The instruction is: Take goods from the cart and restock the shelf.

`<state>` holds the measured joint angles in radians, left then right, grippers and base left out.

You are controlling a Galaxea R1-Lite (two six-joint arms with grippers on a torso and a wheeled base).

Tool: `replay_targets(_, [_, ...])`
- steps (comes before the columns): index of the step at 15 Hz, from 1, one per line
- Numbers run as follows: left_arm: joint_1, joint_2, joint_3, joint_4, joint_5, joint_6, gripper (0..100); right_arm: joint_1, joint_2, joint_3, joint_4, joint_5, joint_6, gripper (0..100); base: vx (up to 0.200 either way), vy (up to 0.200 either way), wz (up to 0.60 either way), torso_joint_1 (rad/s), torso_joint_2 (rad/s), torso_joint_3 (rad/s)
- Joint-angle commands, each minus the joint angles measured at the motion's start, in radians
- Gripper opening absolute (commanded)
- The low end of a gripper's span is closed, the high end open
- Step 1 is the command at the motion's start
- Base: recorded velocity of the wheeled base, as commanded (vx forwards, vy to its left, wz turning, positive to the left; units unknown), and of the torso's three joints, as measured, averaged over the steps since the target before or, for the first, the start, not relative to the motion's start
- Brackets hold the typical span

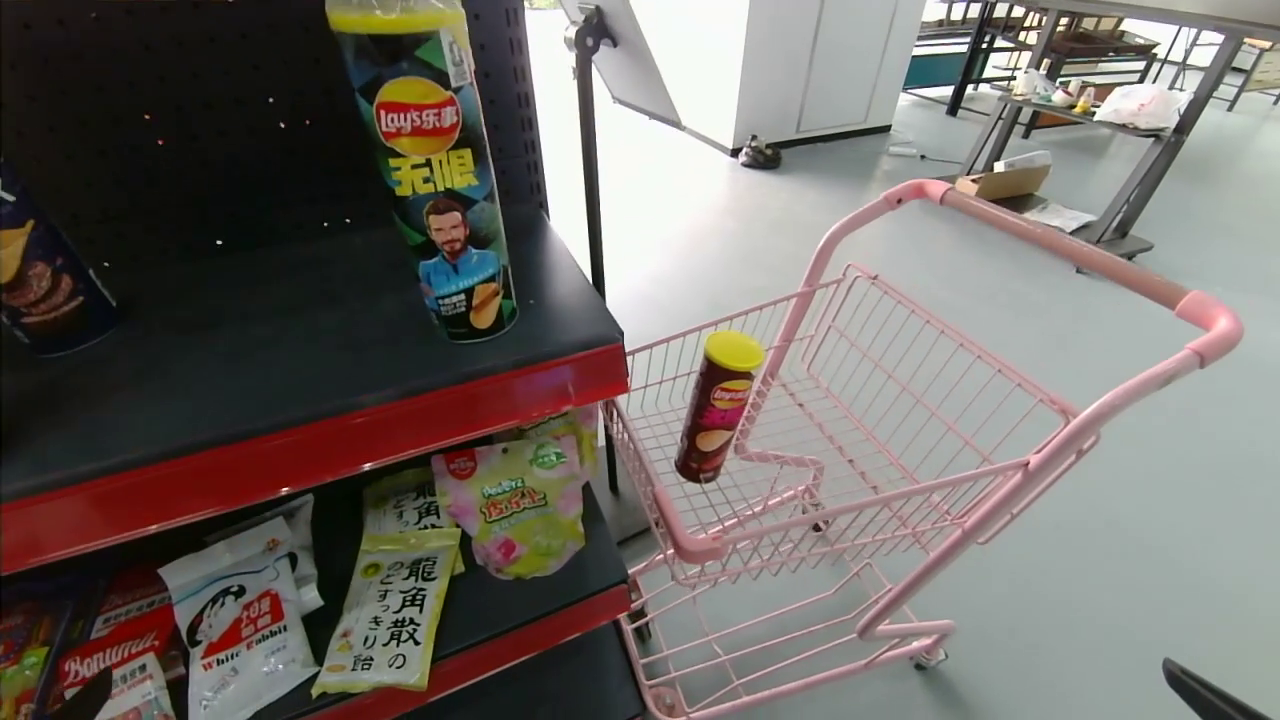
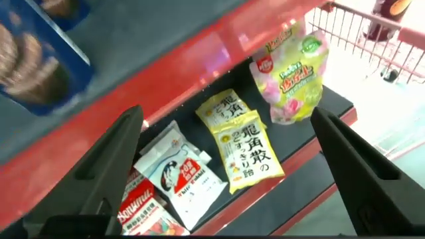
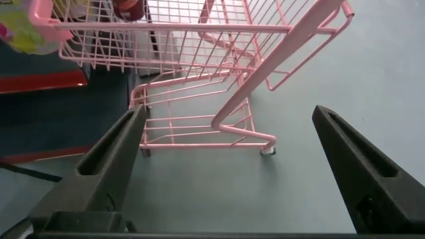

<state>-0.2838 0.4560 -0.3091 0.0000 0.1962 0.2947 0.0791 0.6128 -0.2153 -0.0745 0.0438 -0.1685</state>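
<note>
A maroon chips can (image 1: pixel 718 405) with a yellow lid leans in the front corner of the pink wire cart (image 1: pixel 1000 470), close to the shelf. On the upper black shelf board (image 1: pixel 250 330) stand a tall green-and-blue chips can (image 1: pixel 440 170) and, at the far left, a dark blue can (image 1: pixel 40 280). My left gripper (image 2: pixel 227 114) is open and holds nothing; it hovers in front of the lower shelf's snack bags (image 2: pixel 246 143). My right gripper (image 3: pixel 229 111) is also open with nothing in it, high over the floor to the right of the cart.
The lower shelf holds several snack bags (image 1: pixel 390 590), including a pink-green one (image 1: pixel 520 510) at its right end. A metal stand pole (image 1: pixel 590 150) rises behind the cart. Tables (image 1: pixel 1100 100) stand at the back right. Bare grey floor (image 1: pixel 1150 560) lies right of the cart.
</note>
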Motion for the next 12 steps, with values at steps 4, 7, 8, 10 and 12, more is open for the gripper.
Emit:
replay_targets(4, [0.000, 0.001, 0.001, 0.000, 0.000, 0.000, 100, 0.001, 0.012, 0.010, 0.001, -0.001, -0.003, 100, 0.000, 0.000, 0.00, -0.123, 0.50, 0.375])
replay_targets(7, [0.000, -0.002, 0.001, 0.000, 0.000, 0.000, 100, 0.004, 0.081, 0.001, -0.007, 0.001, -0.025, 100, 0.000, 0.000, 0.00, -0.064, 0.32, 0.247])
replay_targets(8, [0.000, -0.008, 0.002, -0.002, 0.000, 0.000, 100, 0.004, 0.160, -0.052, -0.013, 0.005, -0.025, 100, 0.000, 0.000, 0.00, -0.022, 0.09, 0.080])
replay_targets(10, [0.000, -0.010, 0.005, -0.002, -0.001, -0.003, 100, 0.004, 0.324, -0.193, -0.015, 0.022, -0.019, 100, 0.000, 0.000, 0.00, -0.006, 0.03, 0.021])
replay_targets(12, [0.000, -0.008, 0.005, 0.000, -0.012, -0.009, 100, 0.050, 0.575, -0.348, -0.123, 0.044, 0.011, 100, 0.000, 0.000, 0.00, 0.000, 0.00, 0.000])
